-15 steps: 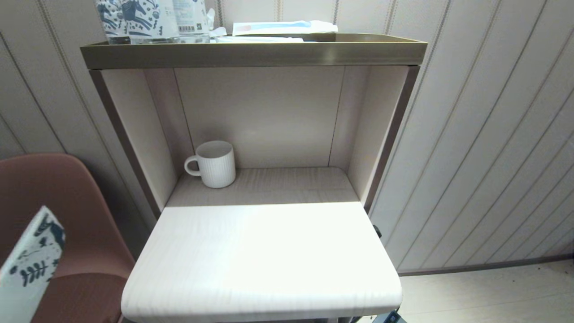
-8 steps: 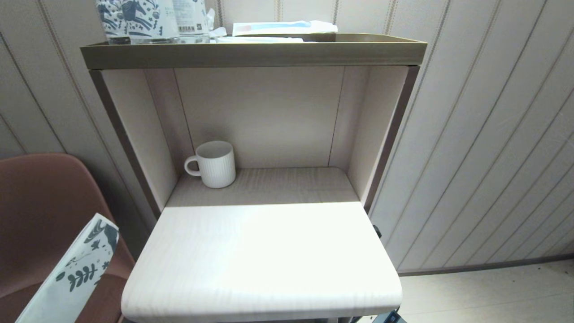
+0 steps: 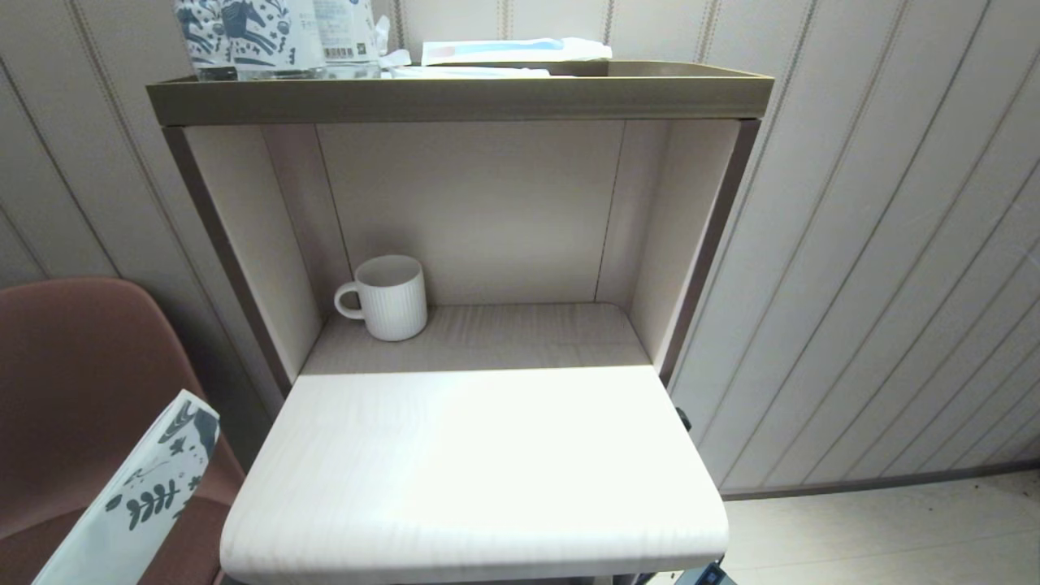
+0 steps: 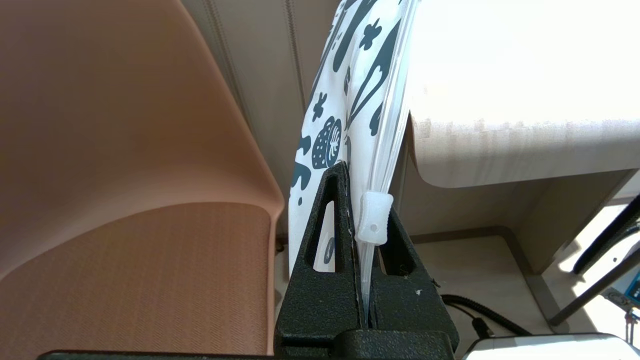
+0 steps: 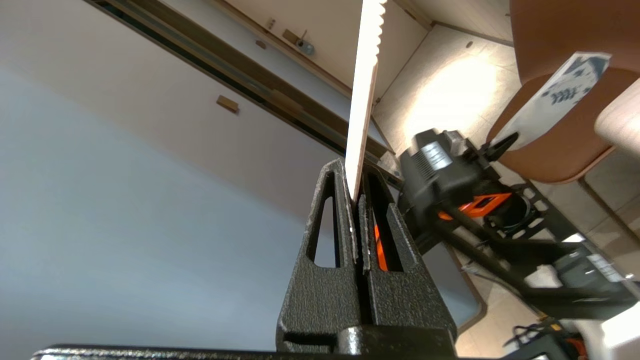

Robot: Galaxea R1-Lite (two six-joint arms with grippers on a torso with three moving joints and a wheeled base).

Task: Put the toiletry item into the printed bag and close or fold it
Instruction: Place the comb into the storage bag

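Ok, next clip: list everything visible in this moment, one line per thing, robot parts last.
printed bag: one, white with dark-blue print, held up beside the chair, left of the table
zip slider: one, white, on the bag's edge by the fingers
flat sachet: one, pale, serrated end, in the right gripper
mug: one, white ribbed, lower shelf, left
horse-patterned package: one, blue-white, top tray
table: one, pale wood
chair: one, brown
left gripper: black, shut on the bag
right gripper: black, shut on the sachet
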